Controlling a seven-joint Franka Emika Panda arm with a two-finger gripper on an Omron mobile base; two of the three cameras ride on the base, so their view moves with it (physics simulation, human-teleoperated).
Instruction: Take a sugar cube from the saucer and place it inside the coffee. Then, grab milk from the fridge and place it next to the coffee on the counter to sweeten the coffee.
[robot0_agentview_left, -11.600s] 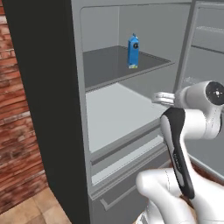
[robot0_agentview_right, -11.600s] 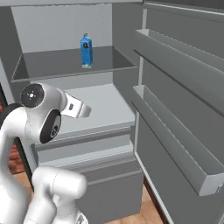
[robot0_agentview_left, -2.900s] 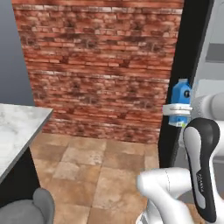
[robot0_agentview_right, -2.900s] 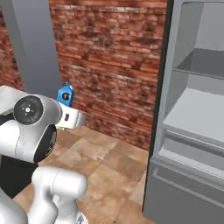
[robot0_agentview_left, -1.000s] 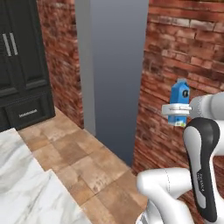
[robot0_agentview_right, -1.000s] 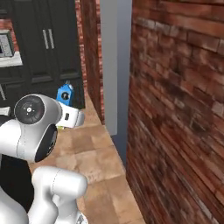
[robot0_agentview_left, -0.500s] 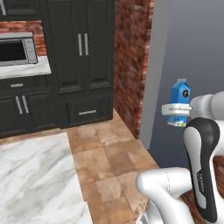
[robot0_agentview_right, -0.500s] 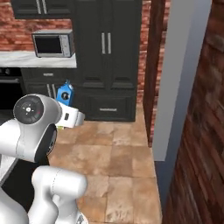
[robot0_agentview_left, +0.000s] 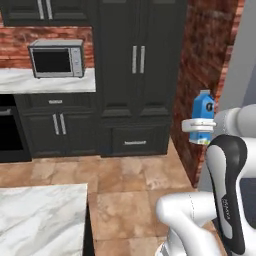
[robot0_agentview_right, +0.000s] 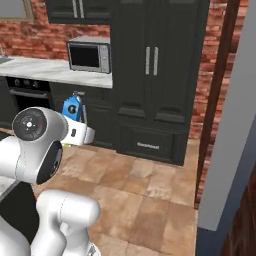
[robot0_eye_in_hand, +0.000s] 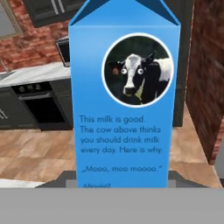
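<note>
Blue milk (robot0_agentview_left: 203, 115) carton: held upright, clamped near base by claw (robot0_agentview_left: 200, 126) | judged light, stiff, smooth-sided | marble table (robot0_agentview_left: 40, 220) corner seen below.

The milk (robot0_eye_in_hand: 124, 94) is a blue gable-top carton, upright, with a round cow picture. It is clamped near its base in the pincer (robot0_agentview_left: 200, 126), above the floor. A white marble bench (robot0_agentview_left: 40, 215) corner lies near left.

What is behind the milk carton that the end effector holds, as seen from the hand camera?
Behind the milk: dark cabinets, a brick wall, a strip of marble counter, a black oven and tiled floor. The carton covers the middle of the scene.
</note>
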